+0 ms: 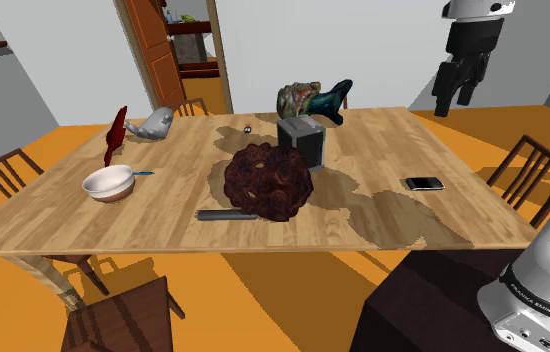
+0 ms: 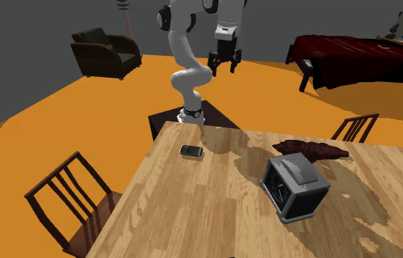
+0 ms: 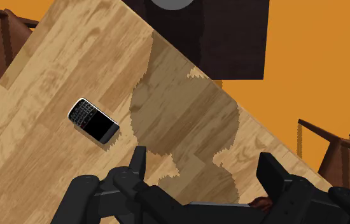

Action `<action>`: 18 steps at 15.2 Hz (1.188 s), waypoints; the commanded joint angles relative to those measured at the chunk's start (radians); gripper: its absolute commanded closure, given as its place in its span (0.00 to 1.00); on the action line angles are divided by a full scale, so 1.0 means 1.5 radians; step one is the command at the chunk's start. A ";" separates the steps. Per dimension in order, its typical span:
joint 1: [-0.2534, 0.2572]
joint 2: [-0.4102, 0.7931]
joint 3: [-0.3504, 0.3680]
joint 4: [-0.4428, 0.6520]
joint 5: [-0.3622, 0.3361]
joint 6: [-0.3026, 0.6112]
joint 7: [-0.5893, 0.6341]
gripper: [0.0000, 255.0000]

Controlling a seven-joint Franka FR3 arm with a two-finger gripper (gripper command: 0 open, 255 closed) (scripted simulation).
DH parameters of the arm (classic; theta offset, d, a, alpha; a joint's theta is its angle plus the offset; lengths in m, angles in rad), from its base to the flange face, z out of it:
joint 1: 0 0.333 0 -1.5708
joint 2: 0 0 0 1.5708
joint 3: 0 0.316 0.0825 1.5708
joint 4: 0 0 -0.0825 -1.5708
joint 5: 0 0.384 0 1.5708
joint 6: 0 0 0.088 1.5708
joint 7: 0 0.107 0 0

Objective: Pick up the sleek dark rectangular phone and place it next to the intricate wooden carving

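My claw (image 1: 457,100) high above table (image 1: 143,225), fingers spread wide, holding nothing. Phone (image 1: 424,183) flat near table edge, well apart from carving (image 1: 268,180). Grasp, carry, placing all left.

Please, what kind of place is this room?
Probably a dining area in a house: a large wooden table with wooden chairs around it, a bowl on it, and an armchair farther off on the orange floor.

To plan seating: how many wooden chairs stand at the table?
4 chairs around the table, by the shoulder view: one at its left, one at the far side, one at the right, one at the near side. More may be hidden.
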 commanded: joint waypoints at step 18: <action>-0.010 -0.037 -0.254 -0.302 -0.204 0.312 -0.392 0.00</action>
